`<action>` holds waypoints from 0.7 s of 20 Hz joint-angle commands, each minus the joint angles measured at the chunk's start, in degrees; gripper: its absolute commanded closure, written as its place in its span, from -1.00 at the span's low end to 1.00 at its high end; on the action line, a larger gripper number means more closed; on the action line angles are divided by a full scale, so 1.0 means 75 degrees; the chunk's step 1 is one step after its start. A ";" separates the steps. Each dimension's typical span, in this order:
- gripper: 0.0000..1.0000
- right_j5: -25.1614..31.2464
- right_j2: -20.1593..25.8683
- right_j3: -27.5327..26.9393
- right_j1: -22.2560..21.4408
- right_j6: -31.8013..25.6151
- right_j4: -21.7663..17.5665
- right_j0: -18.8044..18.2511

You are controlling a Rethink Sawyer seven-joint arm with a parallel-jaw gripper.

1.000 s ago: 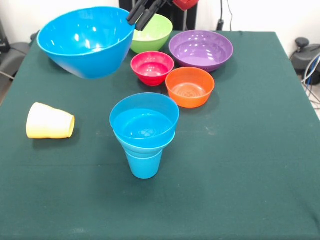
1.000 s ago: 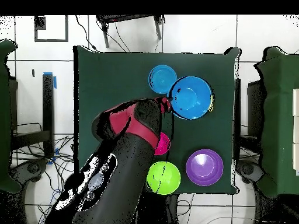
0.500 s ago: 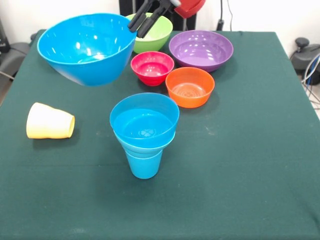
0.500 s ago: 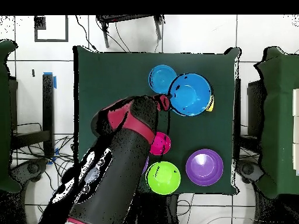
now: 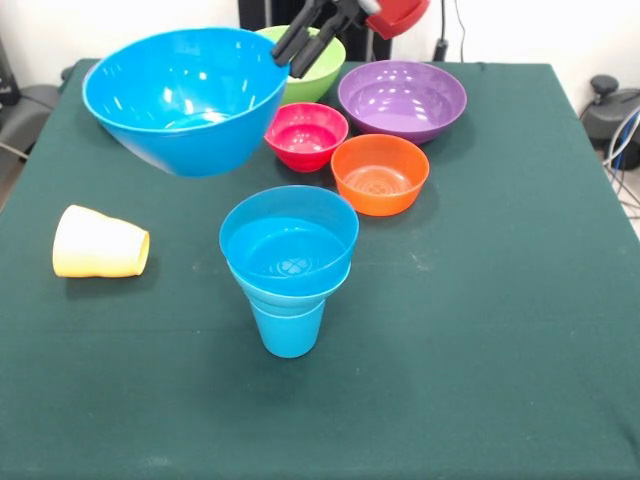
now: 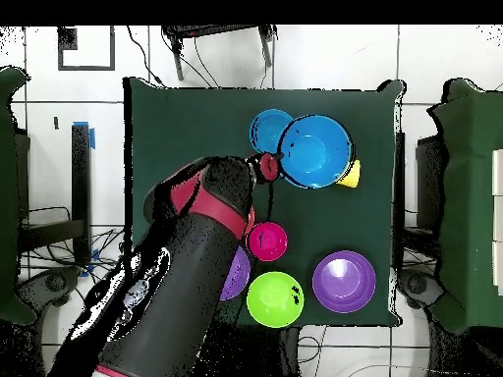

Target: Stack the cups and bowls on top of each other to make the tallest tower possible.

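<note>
On the left side of the green table (image 5: pixel 520 330), the yellow cup (image 5: pixel 100 243) is lying on its side, well apart from the other things. Further back, the big blue bowl (image 5: pixel 185 98) is hanging above the table, a little tilted. The gripper (image 5: pixel 306 46) is clamping its right rim with the fingers closed on it. In the middle, the tower (image 5: pixel 289 262) is standing upright: a blue cup with blue bowls nested in its mouth. Behind the tower, the green bowl (image 5: pixel 312 62) is sitting at the back, partly hidden by the big blue bowl. The pink bowl (image 5: pixel 305 135) is just in front of it. The orange bowl (image 5: pixel 380 174) is sitting near the pink one, and the purple bowl (image 5: pixel 402 100) is behind it.
</note>
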 commanded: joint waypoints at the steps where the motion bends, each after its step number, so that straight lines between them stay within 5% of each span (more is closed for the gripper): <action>1: 1.00 0.1085 0.0229 -0.0685 0.0364 0.0723 0.0110 0.0189; 14: 1.00 0.1153 0.0163 -0.0967 0.0495 0.0763 0.0131 0.0260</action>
